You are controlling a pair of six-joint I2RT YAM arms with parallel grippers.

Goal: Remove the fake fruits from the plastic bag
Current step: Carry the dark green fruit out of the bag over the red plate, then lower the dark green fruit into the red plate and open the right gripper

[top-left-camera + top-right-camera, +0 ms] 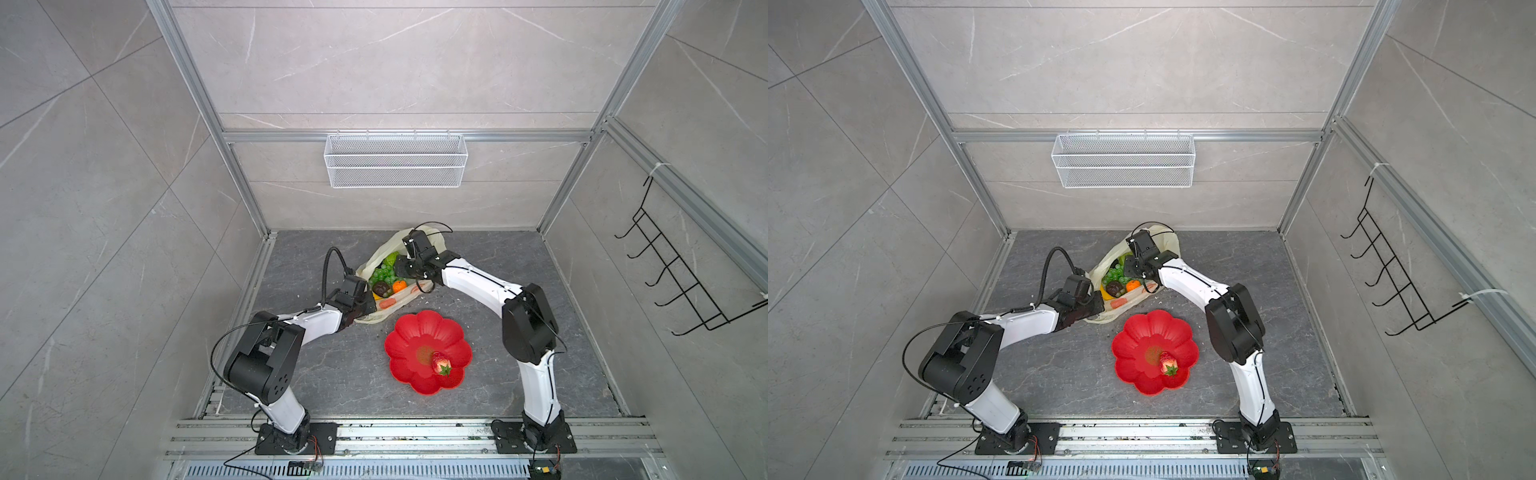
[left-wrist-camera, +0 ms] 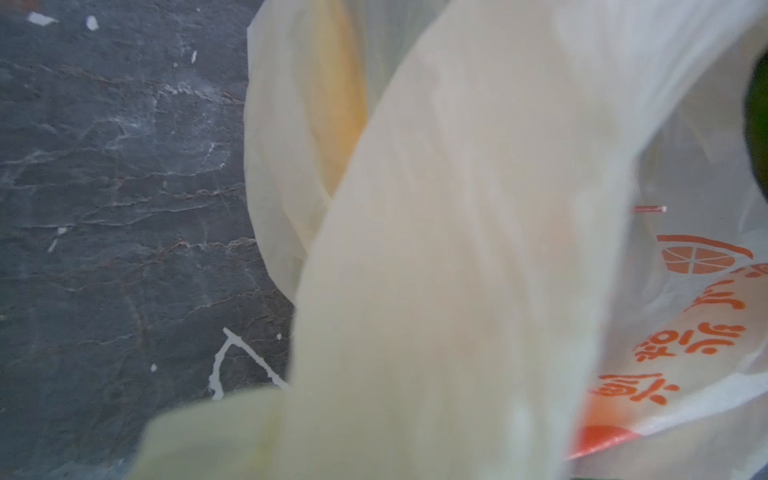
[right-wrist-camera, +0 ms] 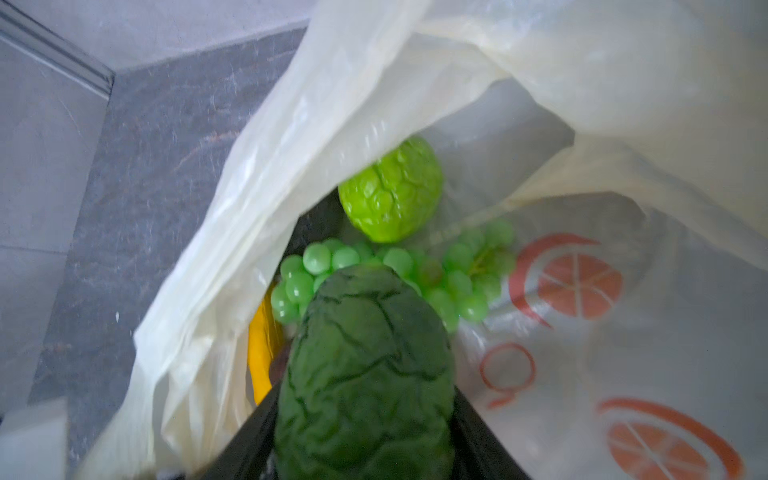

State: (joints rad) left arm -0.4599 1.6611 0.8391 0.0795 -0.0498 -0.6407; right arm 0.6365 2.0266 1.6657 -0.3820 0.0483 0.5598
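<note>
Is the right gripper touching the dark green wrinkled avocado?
Touching: right wrist view shows the dark green wrinkled avocado wedged between the fingers of the right gripper.

Remote station, non-task inventory.

- I see a red flower-shaped plate (image 1: 409,336) (image 1: 1140,332) in both top views, just off the centre of the tabletop (image 1: 498,374) (image 1: 1059,374) toward 5 o'clock, flat, scalloped rim up.
- Tabletop: dark grey stone with pale veins. The left wrist view shows white flecks and one angular white mark (image 2: 245,361) on it.
- At 12 o'clock I note a white wire-mesh basket (image 1: 395,161) (image 1: 1123,161) hung on the back frame rail, well above the tabletop.
- At 3 o'clock, a black wire hook rack (image 1: 678,261) (image 1: 1391,266) on the side wall, tied to the frame with white cable ties.
- At 6 o'clock, aluminium mounting rails (image 1: 415,432).
- Walls are grey veined tile.
</note>
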